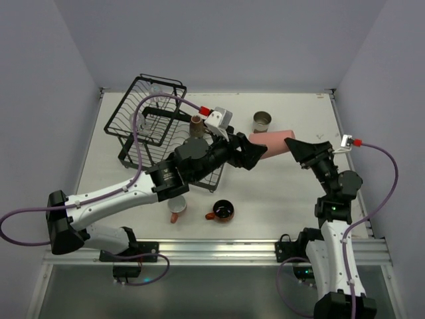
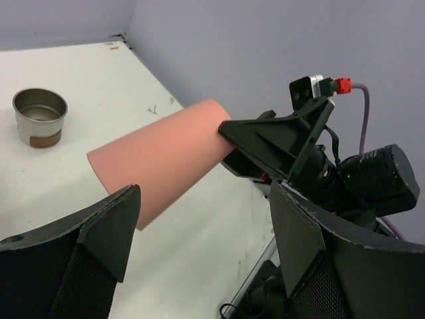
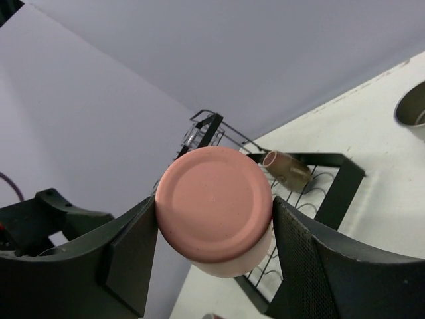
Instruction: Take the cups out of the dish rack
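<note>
Gripping: right end effector (image 1: 297, 147) is closed on the tumbler (image 1: 275, 142), its fingers on either side of the flat base.
Tumbler: held on its side above the worktop (image 1: 279, 193), between the two arms, well clear of the rack (image 1: 156, 126); the open end points toward the left arm.
Left end effector (image 1: 255, 150): fingers spread wide, at the tumbler's open end; the left wrist view shows no finger pressing on it.
Brown cup (image 1: 197, 124): on the rack's flat tray, near its right edge, standing upright.
Glass (image 1: 156, 88): in the far corner of the rack's basket.
Banded cup (image 1: 261, 121): upright on the worktop, right of the rack, beyond the tumbler.
Red mug (image 1: 222, 211): upright on the worktop near the front edge, dark inside, handle to the left.
Pink mug (image 1: 176, 207): on the worktop just left of the red mug, partly hidden under the left arm.
</note>
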Tool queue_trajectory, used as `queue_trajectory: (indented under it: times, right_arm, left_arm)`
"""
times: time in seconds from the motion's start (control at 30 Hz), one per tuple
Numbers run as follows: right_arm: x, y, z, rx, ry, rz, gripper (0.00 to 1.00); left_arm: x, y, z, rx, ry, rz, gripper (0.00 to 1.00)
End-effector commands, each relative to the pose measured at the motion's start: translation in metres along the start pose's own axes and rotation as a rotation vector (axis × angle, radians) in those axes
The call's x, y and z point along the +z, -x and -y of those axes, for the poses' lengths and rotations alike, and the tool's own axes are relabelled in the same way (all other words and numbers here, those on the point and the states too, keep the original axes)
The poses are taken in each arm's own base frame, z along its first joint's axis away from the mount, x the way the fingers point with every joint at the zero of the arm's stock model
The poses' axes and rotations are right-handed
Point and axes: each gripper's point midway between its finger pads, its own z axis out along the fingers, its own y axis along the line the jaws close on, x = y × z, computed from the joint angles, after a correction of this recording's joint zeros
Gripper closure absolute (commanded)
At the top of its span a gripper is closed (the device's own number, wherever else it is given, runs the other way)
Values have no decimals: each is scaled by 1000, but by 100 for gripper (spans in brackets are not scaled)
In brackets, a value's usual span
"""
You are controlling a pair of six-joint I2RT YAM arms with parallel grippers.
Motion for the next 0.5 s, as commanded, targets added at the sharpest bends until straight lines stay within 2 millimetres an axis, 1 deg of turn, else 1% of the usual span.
queue_trajectory:
  times: [0.0,0.03,0.07,0.1,0.17,0.2,0.33,0.37,0.43,0.47]
  right_arm:
    - [-6,-11,-21,76,89,-85,60]
    - [-5,-10,-21,87,88,-78,61]
    - [-4,-8,-23,91,90,-72,61]
    - [-4,-6,-26,91,101,-65,62]
    - [-3,-3,-31,116,119,-65,62]
    - [-3,-1,-35,113,138,-57,62]
    - [-2,3,-37,133,140,-39,63]
    - [-2,4,-36,133,136,-22,63]
    - [-2,4,-36,138,137,-22,63]
    - [-2,3,-33,148,136,-24,63]
  left_arm:
    - [-1,35,21,-92,-60,83,16]
    - [1,33,19,-89,-47,75,16]
    - [4,28,10,-92,-16,57,16]
    - [5,24,6,-94,-5,50,16]
    - [7,22,-5,-108,26,49,16]
    - [8,15,-12,-111,39,35,16]
    - [13,5,-36,-120,124,6,19]
    - [12,2,-46,-116,160,4,19]
    - [12,1,-50,-135,139,6,19]
    - [14,-5,-45,-160,99,-7,19]
